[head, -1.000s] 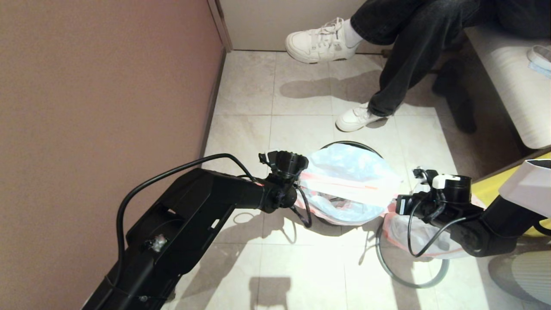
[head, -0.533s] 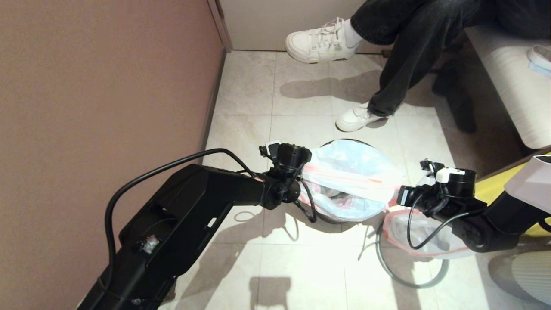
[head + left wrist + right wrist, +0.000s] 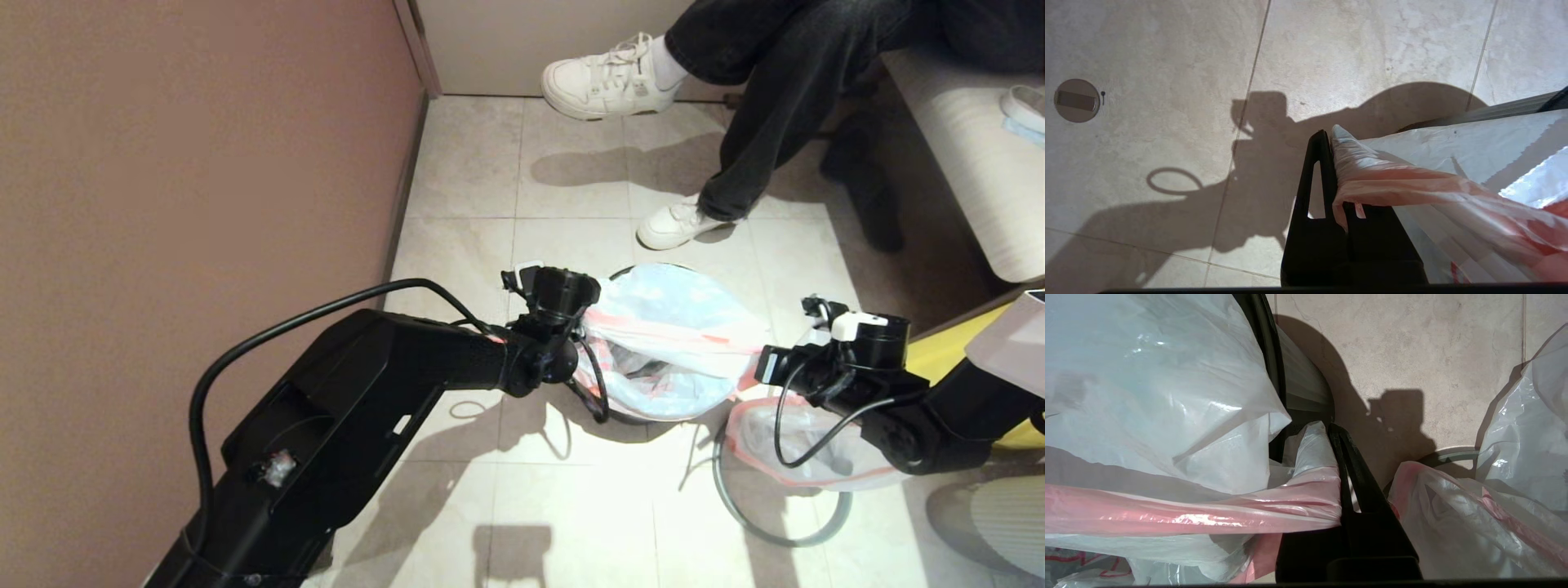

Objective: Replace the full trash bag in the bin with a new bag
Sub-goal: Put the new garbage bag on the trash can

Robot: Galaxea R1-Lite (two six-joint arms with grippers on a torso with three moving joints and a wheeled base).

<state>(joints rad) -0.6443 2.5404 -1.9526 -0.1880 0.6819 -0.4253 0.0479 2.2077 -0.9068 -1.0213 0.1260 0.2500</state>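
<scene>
Wall fills the left third of the head view; I read the scene from there rightward. My left arm runs from the lower left toward the centre, and the left gripper [image 3: 584,327] sits at the left edge of the bin [image 3: 633,272], a dark round tub at mid-frame. Its fingers [image 3: 1319,163] are pressed together on the pink-red edge of the new bag [image 3: 678,318], as the left wrist view shows. The bag is stretched across the tub's mouth, film with dark crumpled shapes visible inside, its pinched hem running nearly level from one gripper to the other.

Right of centre, the right gripper [image 3: 755,369] is likewise clamped on the bag's opposite hem, just outside the tub's right wall; the right wrist view shows its fingers [image 3: 1349,469] tight on the gathered pink strip. So the long axis of the held edge lies left to right across the bin, with each arm at its own end and neither nearer the middle.

I judge that the coming move turns on this: both pinch points stand just outside the tub wall, so lowering them would fold the hem over the wall.

Lower right, behind and below the right arm, the full trash bag [image 3: 796,445] rests on the tiled floor [image 3: 571,506], lying partly over the grey hoop [image 3: 755,531]. At the upper right a seated person has one shoe just behind the bin.
</scene>
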